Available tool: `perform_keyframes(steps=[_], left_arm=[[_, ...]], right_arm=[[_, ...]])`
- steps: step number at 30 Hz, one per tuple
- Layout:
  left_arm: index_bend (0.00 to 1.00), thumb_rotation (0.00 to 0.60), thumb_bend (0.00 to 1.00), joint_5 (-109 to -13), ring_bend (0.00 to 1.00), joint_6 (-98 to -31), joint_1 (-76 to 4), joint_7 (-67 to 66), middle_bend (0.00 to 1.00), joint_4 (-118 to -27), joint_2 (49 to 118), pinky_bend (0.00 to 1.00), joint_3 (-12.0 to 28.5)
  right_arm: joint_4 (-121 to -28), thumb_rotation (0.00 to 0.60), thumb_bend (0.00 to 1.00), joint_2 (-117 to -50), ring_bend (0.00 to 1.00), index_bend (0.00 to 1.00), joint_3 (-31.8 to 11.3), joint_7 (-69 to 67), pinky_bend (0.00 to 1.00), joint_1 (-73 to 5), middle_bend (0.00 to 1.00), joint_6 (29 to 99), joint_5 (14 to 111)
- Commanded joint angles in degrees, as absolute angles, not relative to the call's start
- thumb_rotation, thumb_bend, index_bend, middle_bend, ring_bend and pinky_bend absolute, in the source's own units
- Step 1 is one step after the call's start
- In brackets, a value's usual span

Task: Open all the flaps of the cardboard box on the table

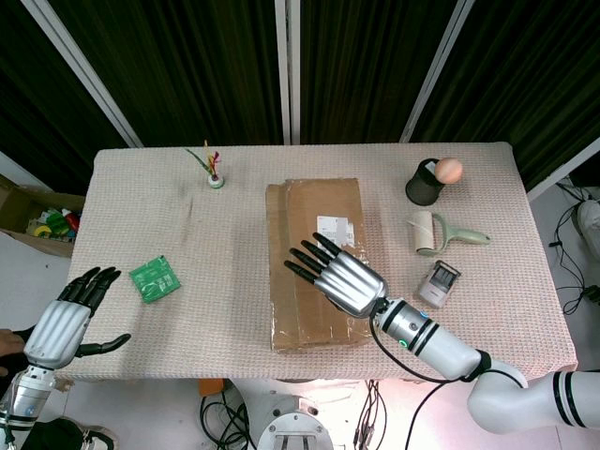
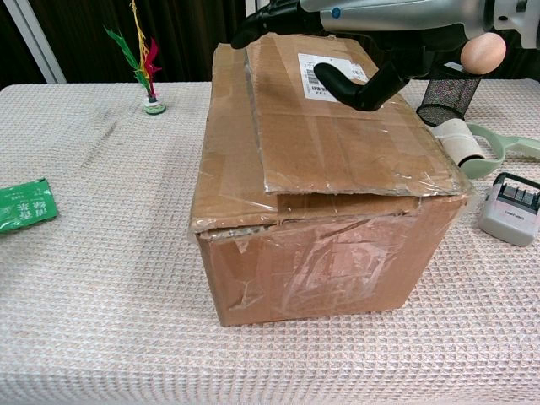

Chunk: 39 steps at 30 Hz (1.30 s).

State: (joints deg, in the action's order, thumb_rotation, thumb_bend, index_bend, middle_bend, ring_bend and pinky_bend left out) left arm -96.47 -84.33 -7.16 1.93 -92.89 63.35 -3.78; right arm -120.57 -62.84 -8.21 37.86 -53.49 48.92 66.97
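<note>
Mid-table sits the cardboard box [image 1: 316,263], flaps shut, right hand [image 1: 339,276] spread empty above its top flap [image 2: 346,126]. Left hand [image 1: 67,319] hovers open, well left. Stiff, light, tape-slick flaps probably lift best by their loose centre edge.

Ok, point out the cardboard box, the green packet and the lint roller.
cardboard box [image 2: 337,152], chest view, on its top flap.
green packet [image 1: 155,279], head view, at its middle.
lint roller [image 1: 425,232], head view, on the white roll.

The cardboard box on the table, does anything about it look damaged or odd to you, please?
Yes: the cardboard box looks worn. Wrinkled clear tape covers its front face, and the top flap sits slightly raised and askew over the one beneath.
</note>
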Motion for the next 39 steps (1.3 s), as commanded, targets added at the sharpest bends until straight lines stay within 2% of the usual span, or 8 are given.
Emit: perform_keyframes(steps=[1,11,17,22,32,39], left_arm=[[0.0,0.0,0.0,-96.4,0.04,-84.3,-7.2,1.9,0.06,-92.9,63.3,0.16,-3.8],[0.0,0.0,0.0,-96.5,0.04,-84.4,-7.1,2.1,0.06,-92.9,63.2,0.16,-3.8],[0.0,0.0,0.0,-96.6,0.04,-84.3,-7.1,2.2,0.06,-92.7,63.3,0.16,-4.0],[0.0,0.0,0.0,-96.3,0.04,-84.4,-7.0,2.6,0.06,-92.3,63.4,0.16,-4.0],[0.0,0.0,0.0,-96.1,0.04,-84.3,-7.0,3.1,0.06,-91.9,63.3,0.16,-3.9],[0.0,0.0,0.0,-96.1,0.04,-84.4,-7.0,3.5,0.06,-91.6,63.3,0.16,-3.9]], right_arm=[[-120.6,0.6,0.78,-62.8,0.0,0.0,-8.0,37.5,0.0,-53.6,0.07,48.9,67.2],[-120.1,0.6,0.8,-62.8,0.0,0.0,-7.9,33.7,0.0,-54.0,0.1,48.1,69.8],[-118.3,0.6,0.88,-63.5,0.0,0.15,-7.5,29.8,0.0,-54.0,0.16,47.2,74.2],[-116.9,0.6,0.9,-64.5,0.0,0.26,-7.6,28.0,0.0,-54.6,0.19,46.3,75.3],[-115.5,0.6,0.92,-65.9,0.0,0.31,-7.4,27.6,0.0,-55.7,0.21,45.0,74.7],[-115.3,0.6,0.92,-65.9,0.0,0.44,-7.5,28.6,0.0,-55.6,0.28,46.1,73.9]])
